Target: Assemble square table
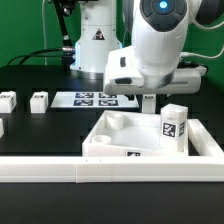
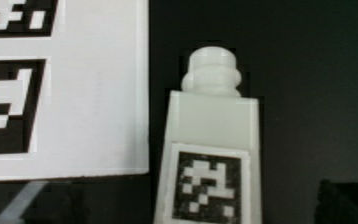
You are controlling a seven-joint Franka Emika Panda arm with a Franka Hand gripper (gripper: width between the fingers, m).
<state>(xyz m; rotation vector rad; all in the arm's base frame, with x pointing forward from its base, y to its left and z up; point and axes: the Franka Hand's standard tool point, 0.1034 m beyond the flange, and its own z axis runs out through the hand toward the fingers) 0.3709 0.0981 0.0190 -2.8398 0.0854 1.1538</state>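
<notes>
The square table top [image 1: 120,143] lies white and rimmed near the front, with one tagged leg [image 1: 173,126] standing upright at its right side. Another white leg [image 2: 211,140] with a rounded screw tip lies on the black table beside the marker board [image 2: 51,90]. My gripper [image 2: 185,205] hangs open over this lying leg, its dark fingers [image 2: 345,195] on either side and apart from it. In the exterior view the gripper [image 1: 150,98] is low behind the table top, just right of the marker board [image 1: 95,99].
Two tagged legs [image 1: 8,100] [image 1: 39,101] lie end-on at the exterior view's left, and a third [image 1: 1,128] shows at the left edge. A long white border rail [image 1: 100,170] runs along the front. The arm's base [image 1: 95,45] stands at the back.
</notes>
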